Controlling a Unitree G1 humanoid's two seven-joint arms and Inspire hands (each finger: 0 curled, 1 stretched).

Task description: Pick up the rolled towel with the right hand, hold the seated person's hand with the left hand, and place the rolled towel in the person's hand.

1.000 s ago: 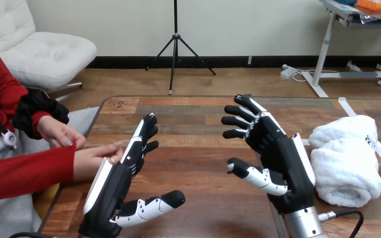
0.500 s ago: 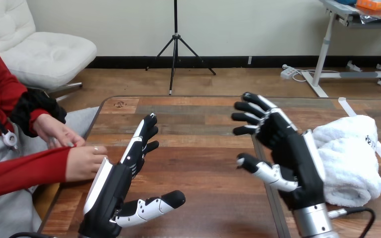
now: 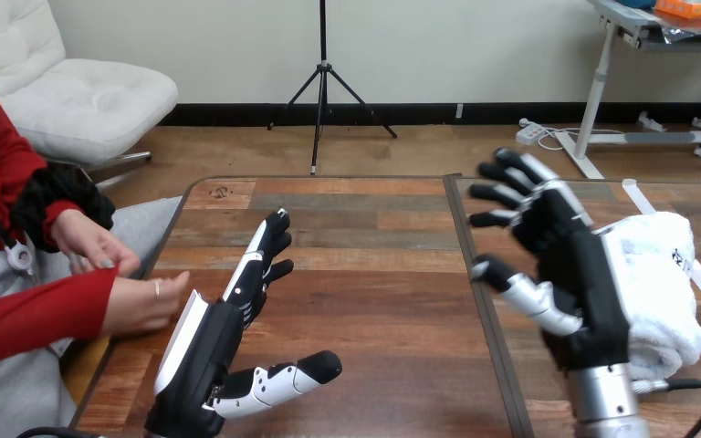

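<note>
Right hand (image 3: 570, 265) wide open, fingers spread, raised just left of rolled towel (image 3: 666, 274) at right side of table (image 3: 374, 274). Left hand (image 3: 214, 338) open, fingers straight, thumb out, just beside person's hand (image 3: 141, 303) at left edge.

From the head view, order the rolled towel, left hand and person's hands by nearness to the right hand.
1. Rolled towel, just right of the right hand.
2. Left hand, lower left of the view.
3. Person's hands, farther left, at the view's edge.
</note>
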